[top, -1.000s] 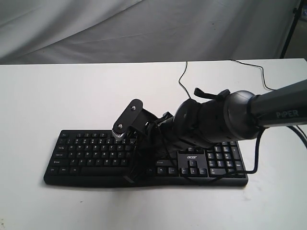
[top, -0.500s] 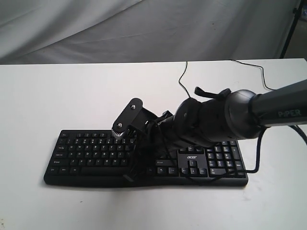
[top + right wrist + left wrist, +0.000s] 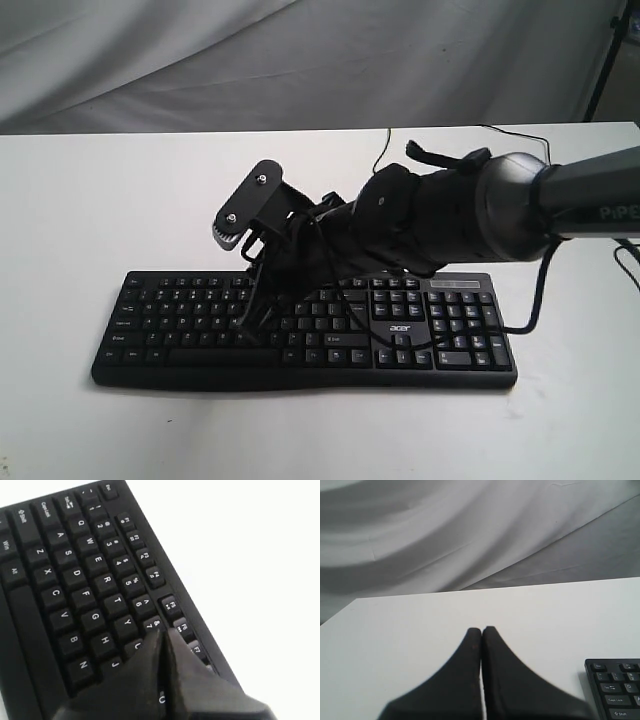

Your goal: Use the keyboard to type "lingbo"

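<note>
The black keyboard (image 3: 190, 325) lies across the front of the white table (image 3: 120, 200); its acer logo (image 3: 400, 326) shows. My right gripper (image 3: 252, 318) reaches across from the right, shut and empty, pointing down at the middle of the letter keys. In the right wrist view the gripper (image 3: 164, 632) has its tips over the keyboard (image 3: 75, 575) near the 7 and U keys; I cannot tell if they touch. My left gripper (image 3: 481, 630) is shut on nothing above bare table, with a keyboard corner (image 3: 617, 690) to one side. The exterior view does not show it.
The keyboard's thin black cable (image 3: 380, 160) runs back across the table. A second cable (image 3: 520, 135) lies at the far right. A grey cloth backdrop (image 3: 300, 60) hangs behind the table, and a dark stand leg (image 3: 605, 60) is at the top right.
My right gripper has lifted from the keyboard's front edge by the space bar and swung left and back, now over the upper letter rows. The keyboard has stayed put.
</note>
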Tool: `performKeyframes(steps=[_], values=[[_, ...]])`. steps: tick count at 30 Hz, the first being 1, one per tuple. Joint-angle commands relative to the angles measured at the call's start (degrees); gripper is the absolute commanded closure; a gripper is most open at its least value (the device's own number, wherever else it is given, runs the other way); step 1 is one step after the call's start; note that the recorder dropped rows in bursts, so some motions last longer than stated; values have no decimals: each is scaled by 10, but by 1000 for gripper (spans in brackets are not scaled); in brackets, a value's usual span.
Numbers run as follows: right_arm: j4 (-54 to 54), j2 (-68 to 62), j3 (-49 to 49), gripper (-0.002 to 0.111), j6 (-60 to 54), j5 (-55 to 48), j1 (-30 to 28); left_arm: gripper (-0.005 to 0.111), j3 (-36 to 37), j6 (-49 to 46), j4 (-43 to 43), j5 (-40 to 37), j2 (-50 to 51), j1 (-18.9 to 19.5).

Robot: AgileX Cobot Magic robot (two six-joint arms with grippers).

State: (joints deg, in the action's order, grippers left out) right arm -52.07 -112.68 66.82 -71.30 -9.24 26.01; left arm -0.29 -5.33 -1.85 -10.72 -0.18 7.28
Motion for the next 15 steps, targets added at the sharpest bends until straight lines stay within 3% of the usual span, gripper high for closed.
performKeyframes(steps=[1, 15], values=[[1, -9, 10, 108, -7, -5, 3, 106, 3, 2, 0, 4, 2, -2], [1, -48, 13, 108, -42, 14, 9, 106, 3, 2, 0, 4, 2, -2]])
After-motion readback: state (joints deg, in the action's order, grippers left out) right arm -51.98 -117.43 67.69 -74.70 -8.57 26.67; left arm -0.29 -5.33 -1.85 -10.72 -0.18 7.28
